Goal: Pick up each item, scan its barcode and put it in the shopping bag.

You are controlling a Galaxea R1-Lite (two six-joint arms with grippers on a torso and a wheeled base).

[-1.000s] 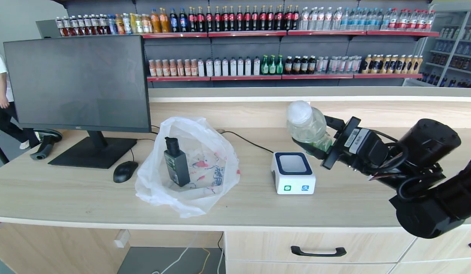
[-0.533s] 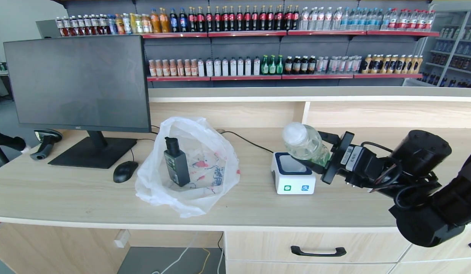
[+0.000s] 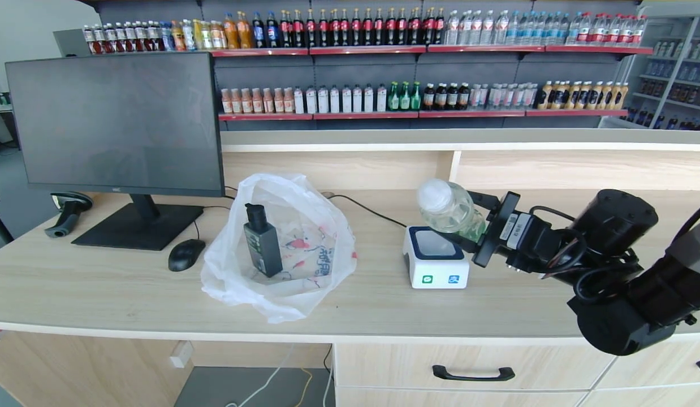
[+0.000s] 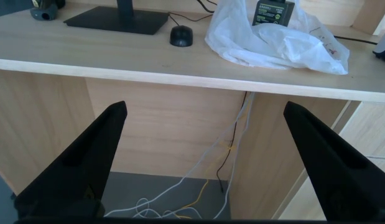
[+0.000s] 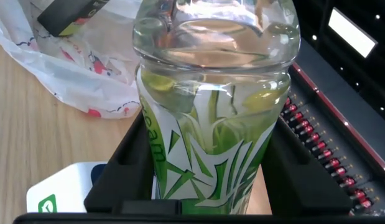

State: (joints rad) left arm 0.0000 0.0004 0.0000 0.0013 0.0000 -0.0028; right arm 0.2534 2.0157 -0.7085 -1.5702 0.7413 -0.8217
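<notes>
One item is bagged and one is over the glass, so this looks like the scan step for the second item.

Starting at the left, the left gripper [image 4: 204, 107] hangs below the front edge of the pale wooden counter [image 4: 180, 59]. Its black fingers are spread wide with nothing between them.

Up on the counter, the crumpled translucent white plastic shopping bag [image 3: 282, 271] sits with its mouth open. A dark rectangular bottle with a black cap [image 3: 262, 240] stands upright inside it.

Just to the right sits the small white box scanner with a dark window on top [image 3: 436, 257].

Above the scanner's far right corner is the clear plastic bottle with a green-patterned label [image 3: 447, 209], tilted, its pale rounded end pointing leftward. The right gripper [image 3: 469, 225] has it clamped across the labelled waist, jaws snug on both sides.

To do the scan well, I'd bring the bottle squarely over the window, just above it and not touching. Then roll the wrist slowly so the label sweeps past the glass, and pause there. I can't see the barcode, and it may sit under a finger. Watch the scanner too, because it looks light and a knock could shove it.
</notes>
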